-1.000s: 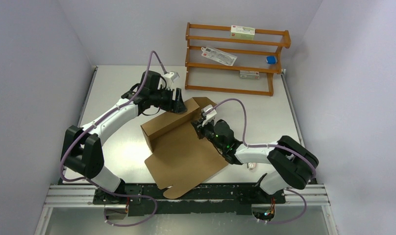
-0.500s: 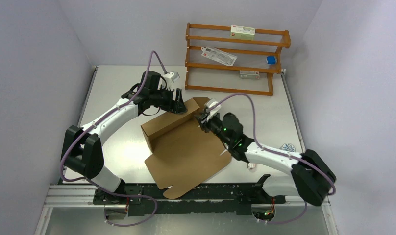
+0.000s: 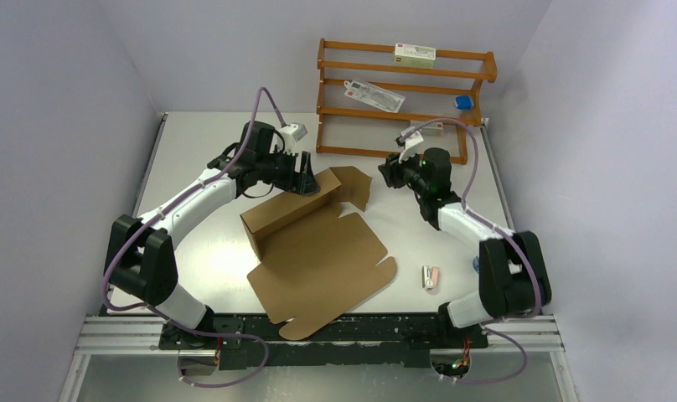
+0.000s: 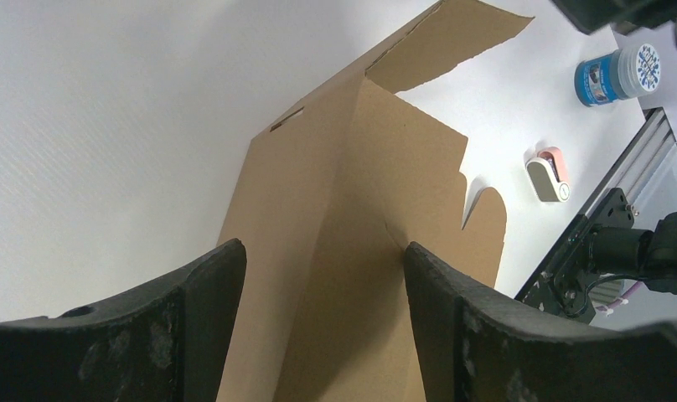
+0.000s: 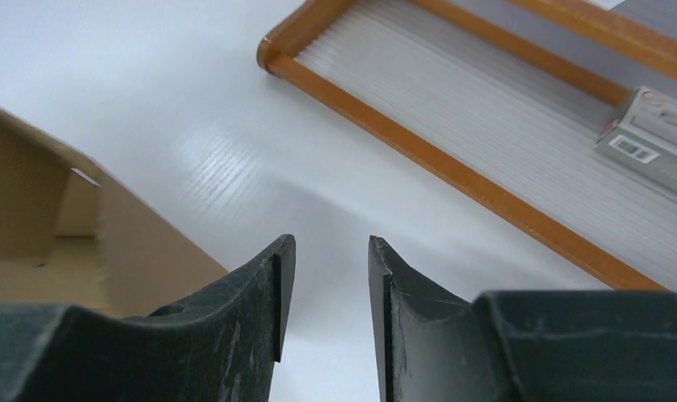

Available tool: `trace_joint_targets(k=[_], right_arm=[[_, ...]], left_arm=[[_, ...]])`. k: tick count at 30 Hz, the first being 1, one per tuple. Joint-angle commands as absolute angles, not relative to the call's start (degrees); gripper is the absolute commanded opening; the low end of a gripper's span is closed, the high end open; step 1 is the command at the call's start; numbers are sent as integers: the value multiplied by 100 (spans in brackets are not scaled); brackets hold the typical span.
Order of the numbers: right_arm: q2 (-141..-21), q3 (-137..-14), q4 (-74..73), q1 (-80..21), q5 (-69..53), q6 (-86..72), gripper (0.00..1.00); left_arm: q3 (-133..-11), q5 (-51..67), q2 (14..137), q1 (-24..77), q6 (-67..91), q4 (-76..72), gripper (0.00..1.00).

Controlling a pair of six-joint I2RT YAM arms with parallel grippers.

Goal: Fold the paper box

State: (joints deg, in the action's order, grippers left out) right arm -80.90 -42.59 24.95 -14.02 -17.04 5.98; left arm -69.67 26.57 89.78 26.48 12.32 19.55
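The paper box (image 3: 318, 251) is a brown cardboard sheet lying mid-table, with one long wall raised along its left-far side and a loose flap (image 3: 352, 184) at the far end. My left gripper (image 3: 306, 180) is at the far end of that raised wall. In the left wrist view its jaws (image 4: 321, 251) stand wide and open, astride the cardboard fold (image 4: 335, 209). My right gripper (image 3: 394, 173) hovers apart from the box, right of the flap, near the rack's foot. Its fingers (image 5: 331, 251) are open by a narrow gap with only table between them; a box corner (image 5: 67, 226) shows to their left.
A wooden rack (image 3: 402, 100) stands at the back with a white-green carton (image 3: 414, 55), a flat packet (image 3: 374, 95) and a blue item (image 3: 462, 102). A small white-pink object (image 3: 430, 277) and a blue-lidded jar (image 4: 607, 74) sit right of the box.
My right gripper has opened, let go of the box's right side and swung away to the far right, toward the rack. The left gripper and raised wall have stayed put.
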Motion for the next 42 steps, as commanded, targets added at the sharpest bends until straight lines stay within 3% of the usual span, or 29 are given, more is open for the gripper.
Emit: trace_joint_targets(k=[1, 9, 17, 37, 42], right_arm=[[-8906, -4840, 2566, -1205, -2795, 943, 42], [-9766, -4984, 2957, -1270, -4161, 1153, 51], [-9990, -4983, 2743, -1381, -5026, 1478, 53], [-9867, -5150, 1920, -1751, -5801, 1965, 55], [-9651, -4966, 1927, -1770, -5831, 1906, 55]], left_arm=[[-7008, 2584, 9026, 2680, 1042, 2197, 74], [-7055, 2638, 9101, 2681, 1011, 2255, 74], [-7070, 2751, 9158, 2680, 1001, 2267, 74], [-7151, 3052, 9263, 2611, 903, 2374, 73], [-7145, 3061, 9263, 2544, 876, 2392, 69]])
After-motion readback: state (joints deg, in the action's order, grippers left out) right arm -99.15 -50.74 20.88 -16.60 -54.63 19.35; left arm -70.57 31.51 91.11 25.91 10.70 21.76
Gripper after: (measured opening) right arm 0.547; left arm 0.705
